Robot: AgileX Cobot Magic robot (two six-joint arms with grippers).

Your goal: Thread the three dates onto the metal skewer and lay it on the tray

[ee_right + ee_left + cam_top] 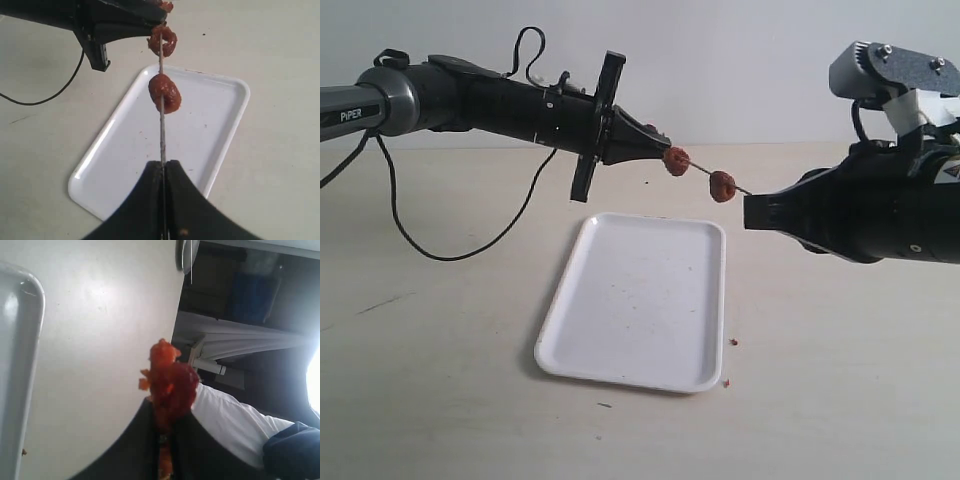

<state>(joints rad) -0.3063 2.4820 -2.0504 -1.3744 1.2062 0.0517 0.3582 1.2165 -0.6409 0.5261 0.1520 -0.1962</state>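
The metal skewer (702, 173) hangs in the air above the tray (640, 300), and my right gripper (750, 208) is shut on its near end (162, 135). Two dates are threaded on it: one (722, 185) midway (165, 93), the other (676, 160) at the far end (161, 40), right at the tip of my left gripper (658, 135). In the left wrist view a date (172, 385) bulges from the left gripper (162, 407), whose jaws are nearly together with red flesh pinched between them. The white tray (120, 150) holds only specks.
Small brown crumbs (732, 342) lie on the beige table near the tray's right edge and front corner (725, 381). A black cable (450, 250) loops from the left arm down onto the table at the left.
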